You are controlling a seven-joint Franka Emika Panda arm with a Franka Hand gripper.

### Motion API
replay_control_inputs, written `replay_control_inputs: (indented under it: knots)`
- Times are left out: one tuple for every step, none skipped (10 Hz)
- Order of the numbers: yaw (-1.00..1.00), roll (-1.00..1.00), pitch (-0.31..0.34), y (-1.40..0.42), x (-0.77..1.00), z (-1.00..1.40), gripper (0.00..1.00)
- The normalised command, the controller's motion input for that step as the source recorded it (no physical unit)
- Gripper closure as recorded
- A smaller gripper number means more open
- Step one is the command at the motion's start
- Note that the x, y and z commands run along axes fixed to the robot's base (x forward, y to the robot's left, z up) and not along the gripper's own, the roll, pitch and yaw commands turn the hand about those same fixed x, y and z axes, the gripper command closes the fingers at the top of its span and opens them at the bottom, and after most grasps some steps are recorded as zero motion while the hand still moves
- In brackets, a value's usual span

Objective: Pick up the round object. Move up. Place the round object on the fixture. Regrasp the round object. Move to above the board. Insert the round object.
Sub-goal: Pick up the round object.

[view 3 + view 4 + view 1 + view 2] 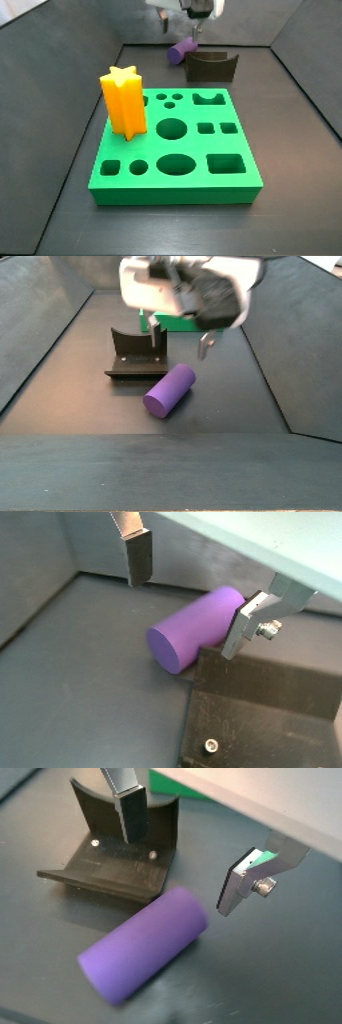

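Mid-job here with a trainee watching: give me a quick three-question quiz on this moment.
1. True or false: the purple peg is held in the jaws of the gripper.
2. Where does the peg lie? A) in a hole of the green board B) on the floor beside the fixture C) in the fixture's notch
3. Which piece already stands in the board?

Key: 1. False; it lies on its side with the open gripper above it. 2. B. 3. The orange star post.

The hand (189, 35) is cut off above; the board (175, 324) is in plain view.
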Motion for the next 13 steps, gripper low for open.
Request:
replay_control_inputs:
  knots:
    - [-0.13,0.11,0.007,0.27,-0.43,-0.09,0.00]
    - [0.00,-0.01,0.000,0.01,0.00,0.00,0.00]
    - [0.00,0.00,0.000,0.05,0.00,-0.09,0.00]
    - [0.00,0.03,-0.047,0.10,-0.17,-0.37,0.00]
    - [0.00,0.09,-0.011,0.13,-0.11,-0.47,0.00]
    - [0.00,0.17,0.000,0.17,-0.15,-0.52,0.00]
    - [0.00,0.20,0.000,0.23,-0.23,-0.49,0.00]
    - [0.00,0.18,0.000,0.22,-0.19,-0.45,0.00]
    - [0.00,0.15,0.000,0.21,-0.21,-0.37,0.00]
    - [0.00,0.14,0.009,0.21,-0.15,-0.38,0.00]
    - [0.00,0.16,0.014,0.25,-0.16,-0.41,0.00]
    - [0.00,0.18,0.004,0.30,-0.25,-0.43,0.00]
    - [-0.02,0.22,0.007,0.33,-0.37,-0.45,0.00]
